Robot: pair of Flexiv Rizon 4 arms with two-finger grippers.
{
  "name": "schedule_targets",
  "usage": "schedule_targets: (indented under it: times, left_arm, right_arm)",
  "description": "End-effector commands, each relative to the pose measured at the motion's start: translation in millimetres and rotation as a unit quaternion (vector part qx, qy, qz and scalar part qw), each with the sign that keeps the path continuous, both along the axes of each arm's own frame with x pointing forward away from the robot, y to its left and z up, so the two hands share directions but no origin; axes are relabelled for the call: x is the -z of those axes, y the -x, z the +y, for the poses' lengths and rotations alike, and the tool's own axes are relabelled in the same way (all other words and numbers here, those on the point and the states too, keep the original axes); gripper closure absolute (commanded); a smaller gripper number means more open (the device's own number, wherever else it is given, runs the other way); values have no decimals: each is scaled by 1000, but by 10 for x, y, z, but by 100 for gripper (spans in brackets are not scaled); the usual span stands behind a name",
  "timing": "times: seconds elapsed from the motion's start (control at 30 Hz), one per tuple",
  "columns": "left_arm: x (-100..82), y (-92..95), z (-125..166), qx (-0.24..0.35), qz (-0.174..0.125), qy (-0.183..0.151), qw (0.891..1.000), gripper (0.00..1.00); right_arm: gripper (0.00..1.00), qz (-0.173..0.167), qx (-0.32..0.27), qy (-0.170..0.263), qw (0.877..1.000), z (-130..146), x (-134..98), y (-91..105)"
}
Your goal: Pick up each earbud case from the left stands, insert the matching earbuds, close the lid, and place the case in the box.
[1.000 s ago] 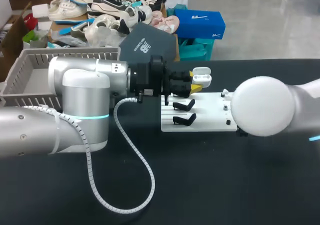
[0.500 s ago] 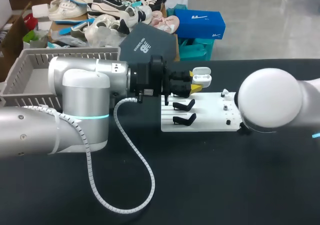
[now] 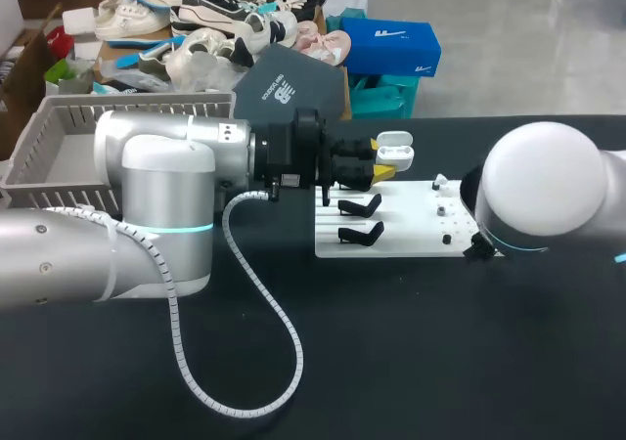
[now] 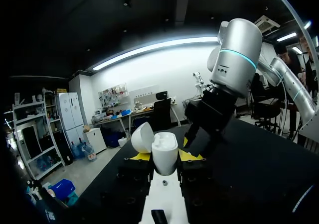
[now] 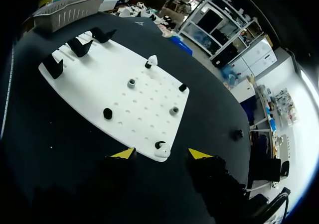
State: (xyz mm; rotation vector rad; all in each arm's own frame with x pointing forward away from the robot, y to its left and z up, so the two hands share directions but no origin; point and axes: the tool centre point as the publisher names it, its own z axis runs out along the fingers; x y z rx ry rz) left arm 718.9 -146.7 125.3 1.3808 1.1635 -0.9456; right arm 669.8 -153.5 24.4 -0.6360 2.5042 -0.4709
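— While hovering by the white board (image 3: 401, 240), clamped on what, that left gripper (image 4: 164, 157)?
— On the earbud case (image 4: 164, 149), lid (image 4: 142, 137) flipped open; gripped from two sides, just past the black stands (image 3: 360, 205). Grey box (image 3: 59, 137) well apart, behind the left arm (image 3: 156, 196).
— And the right gripper (image 5: 161, 154)?
— Spread wide, gripping nothing; straddling one white earbud (image 5: 160, 150) at the board's edge. Another earbud (image 5: 152, 60) perched farther in.
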Motion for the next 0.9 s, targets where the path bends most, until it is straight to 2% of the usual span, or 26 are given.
schedule_targets:
  times: [0.03, 0.07, 0.4, 0.6, 0.9]
  left_arm:
    - [6, -2, 3, 0, -1, 1, 1000, 100]
    - [6, -2, 3, 0, -1, 1, 1000, 100]
    - [6, -2, 3, 0, -1, 1, 1000, 100]
    - [6, -2, 3, 0, -1, 1, 1000, 100]
    - [6, -2, 3, 0, -1, 1, 1000, 100]
  right_arm:
    - [47, 1, -2, -2, 1000, 5, 29, -26]
    - [50, 2, -2, -2, 1000, 6, 33, -27]
    - [54, 8, 2, -8, 1000, 6, 48, -11]
    - [61, 12, 7, -12, 1000, -2, 74, -10]
    - [63, 13, 13, -13, 1000, -32, 86, -24]
